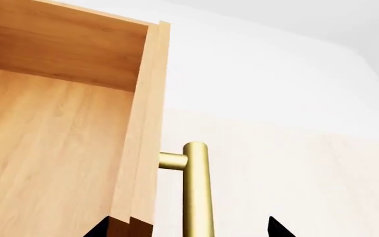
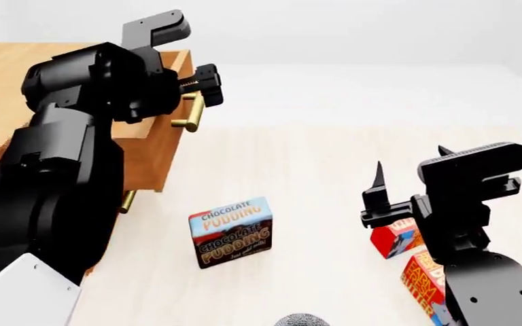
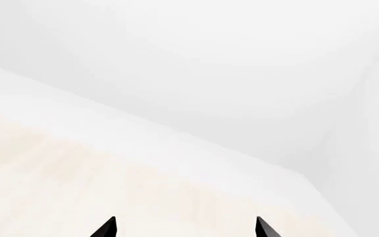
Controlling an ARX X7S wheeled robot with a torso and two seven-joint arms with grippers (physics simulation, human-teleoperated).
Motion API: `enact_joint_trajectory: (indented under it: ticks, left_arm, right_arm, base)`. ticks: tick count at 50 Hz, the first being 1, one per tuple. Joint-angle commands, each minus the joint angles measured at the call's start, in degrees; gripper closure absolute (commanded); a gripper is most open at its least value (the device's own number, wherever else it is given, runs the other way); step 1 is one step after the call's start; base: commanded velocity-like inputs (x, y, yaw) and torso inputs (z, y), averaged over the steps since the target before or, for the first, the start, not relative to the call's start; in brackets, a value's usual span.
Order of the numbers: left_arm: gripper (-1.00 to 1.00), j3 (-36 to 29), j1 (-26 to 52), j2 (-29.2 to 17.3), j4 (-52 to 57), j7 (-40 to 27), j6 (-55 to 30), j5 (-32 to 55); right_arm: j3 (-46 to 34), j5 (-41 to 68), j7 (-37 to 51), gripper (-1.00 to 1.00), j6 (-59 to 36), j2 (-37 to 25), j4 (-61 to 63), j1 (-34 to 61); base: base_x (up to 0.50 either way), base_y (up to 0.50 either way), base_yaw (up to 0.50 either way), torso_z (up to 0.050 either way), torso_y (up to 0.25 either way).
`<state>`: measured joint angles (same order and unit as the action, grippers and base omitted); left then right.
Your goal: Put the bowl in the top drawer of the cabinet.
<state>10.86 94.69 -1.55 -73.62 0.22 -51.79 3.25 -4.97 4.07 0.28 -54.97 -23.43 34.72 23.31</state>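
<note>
The top drawer (image 1: pixel 51 148) of the light wooden cabinet (image 2: pixel 7 81) stands pulled out, and its bare wooden inside shows in the left wrist view. Its brass bar handle (image 1: pixel 196 187) lies between the spread fingers of my left gripper (image 1: pixel 189 228), apart from both. In the head view my left gripper (image 2: pixel 202 92) sits at that handle (image 2: pixel 190 112). My right gripper (image 2: pixel 410 163) hangs open and empty above the table at the right. A grey speckled round rim at the bottom edge is the bowl (image 2: pixel 300 320), mostly cut off.
A chocolate pudding box (image 2: pixel 232 231) stands mid-table. Two red boxes (image 2: pixel 393 239) (image 2: pixel 424 282) lie under my right arm. The lower drawer's small brass handle (image 2: pixel 127 202) shows beside my left arm. The pale table (image 2: pixel 334 122) stretches to the back.
</note>
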Motion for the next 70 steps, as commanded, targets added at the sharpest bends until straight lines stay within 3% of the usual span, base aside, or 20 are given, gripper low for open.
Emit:
enact_joint_trajectory:
  ticks: [1,5,19,29,41,56,70]
  left_arm:
    - [-1.0,-10.74,-2.38,1.52,-0.38,-3.43,-0.47,22.52]
    - [-1.0,-16.72,-4.44,1.48,3.62,-5.81,-2.19,31.61]
    - [-1.0,-24.56,-8.43,1.45,13.3,-11.85,-6.62,47.59]
    - [-1.0,-37.94,-8.21,1.46,16.85,-19.35,-4.79,67.63]
    - [-1.0,-41.06,-10.75,1.25,28.75,-32.06,-6.32,84.76]
    - [-1.0,-37.17,-8.86,-2.72,40.97,-42.54,-7.42,94.77]
    - [-1.0,-38.76,2.5,-7.12,33.76,-38.99,-7.26,90.21]
  right_arm:
    - [-0.01,0.24,0.17,-1.0,3.71,0.58,-2.89,-2.6]
    - [-0.21,0.02,0.42,-1.0,4.08,0.5,-3.45,-3.16]
    - [0.73,0.04,1.56,-1.0,2.88,0.76,-2.16,-4.63]
    - [2.32,0.56,1.76,-1.0,3.24,0.63,-2.38,-6.0]
    - [3.64,0.85,2.25,-1.0,2.89,0.51,-2.25,-7.24]
    - [4.99,1.45,2.28,-1.0,3.94,0.37,-2.72,-8.75]
    - [4.3,1.77,2.4,-1.0,2.1,0.21,0.65,-9.1]
  base:
    - [0.0,0.0,0.0,0.0,0.0]
    - [0.0,0.0,0.0,0.0,0.0]
    - [0.0,0.0,0.0,0.0,0.0]
    - [0.0,0.0,0.0,0.0,0.0]
    - [0.0,0.0,0.0,0.0,0.0]
    - [0.0,0.0,-0.01,0.0,0.0]
    - [0.0,0.0,-0.01,0.0,0.005]
